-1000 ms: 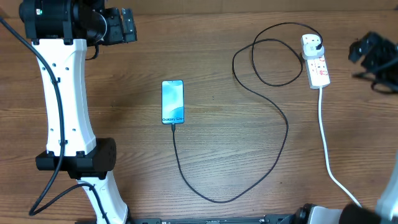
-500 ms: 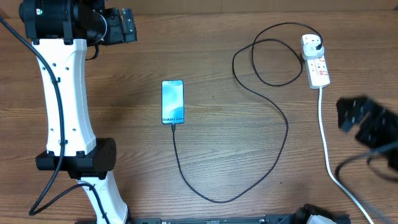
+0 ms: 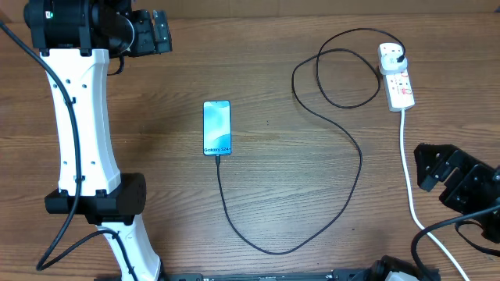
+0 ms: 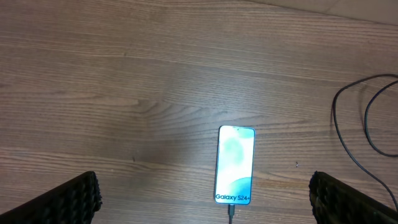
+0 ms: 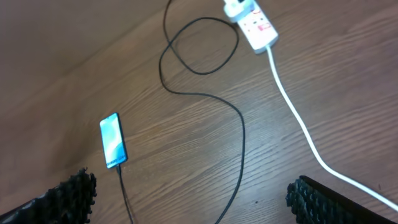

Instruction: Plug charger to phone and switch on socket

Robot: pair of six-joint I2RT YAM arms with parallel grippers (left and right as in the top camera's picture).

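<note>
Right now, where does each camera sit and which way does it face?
Overhead: above the table, facing straight down; left arm and right arm show.
Left wrist: on that arm, facing the phone; left fingers show.
Right wrist: on that arm, facing phone and socket; right fingers show.
All share the phone and cable.

Table (image 3: 156, 156): brown wood veneer, grain running left-right in the overhead view, with darker streaks and a few small knots. It fills every view. Light is even and diffuse, shadows soft. Faint pale sheen (image 4: 180, 134) on the wood in the left wrist view. Paler band (image 4: 348, 9) along the far edge.
</note>
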